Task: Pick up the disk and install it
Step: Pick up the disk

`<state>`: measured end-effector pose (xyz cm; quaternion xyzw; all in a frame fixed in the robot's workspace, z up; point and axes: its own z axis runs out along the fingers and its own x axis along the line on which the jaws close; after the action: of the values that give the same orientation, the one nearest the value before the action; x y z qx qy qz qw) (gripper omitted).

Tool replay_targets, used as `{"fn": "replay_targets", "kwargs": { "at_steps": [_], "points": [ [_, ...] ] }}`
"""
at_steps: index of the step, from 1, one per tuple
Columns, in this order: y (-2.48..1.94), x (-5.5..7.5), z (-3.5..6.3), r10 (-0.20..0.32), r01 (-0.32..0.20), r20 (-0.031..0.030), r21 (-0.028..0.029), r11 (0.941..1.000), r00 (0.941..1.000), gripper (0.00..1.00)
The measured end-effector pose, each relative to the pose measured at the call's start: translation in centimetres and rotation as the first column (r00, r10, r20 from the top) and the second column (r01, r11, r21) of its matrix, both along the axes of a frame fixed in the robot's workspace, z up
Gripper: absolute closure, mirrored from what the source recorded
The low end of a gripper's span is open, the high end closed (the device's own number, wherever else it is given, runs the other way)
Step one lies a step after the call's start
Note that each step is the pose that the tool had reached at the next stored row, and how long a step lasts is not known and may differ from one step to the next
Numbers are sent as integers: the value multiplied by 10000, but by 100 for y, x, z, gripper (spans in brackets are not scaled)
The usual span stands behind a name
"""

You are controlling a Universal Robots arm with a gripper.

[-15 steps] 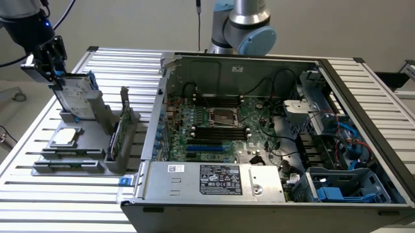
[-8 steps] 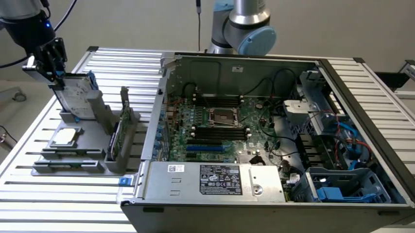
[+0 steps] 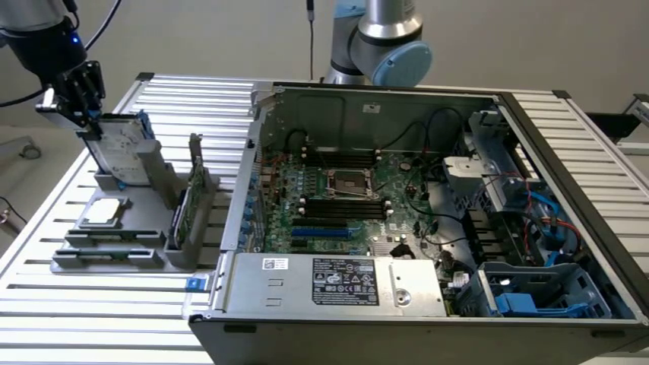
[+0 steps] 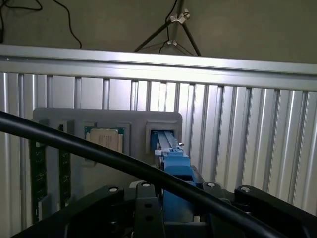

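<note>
The disk (image 3: 120,148), a silver-grey drive with a pale label and blue rails, stands upright in a slot of the grey holder (image 3: 152,228) at the exterior view's left. My gripper (image 3: 91,125) is at its top edge, coming down from above. In the wrist view the disk's blue rail and handle (image 4: 173,158) run between the black fingers (image 4: 148,203), which sit tight against both sides, so my gripper (image 4: 177,201) is shut on the disk. The disk still rests in its slot.
On the holder also sit a small square silver chip (image 3: 106,213), memory sticks (image 3: 106,247) and an upright card (image 3: 193,194). The open computer case (image 3: 406,99) fills the exterior view's right, with a blue drive carrier (image 3: 533,300) in its near corner. A black cable (image 4: 99,153) crosses the wrist view.
</note>
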<state>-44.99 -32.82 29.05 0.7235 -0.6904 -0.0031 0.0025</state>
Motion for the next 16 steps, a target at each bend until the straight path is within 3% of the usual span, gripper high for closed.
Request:
{"fn": "replay_targets", "kwargs": {
  "at_steps": [16],
  "points": [
    [-111, 0, -22, -131, 131, -3, 1, 9999, 9999, 67]
  ]
}}
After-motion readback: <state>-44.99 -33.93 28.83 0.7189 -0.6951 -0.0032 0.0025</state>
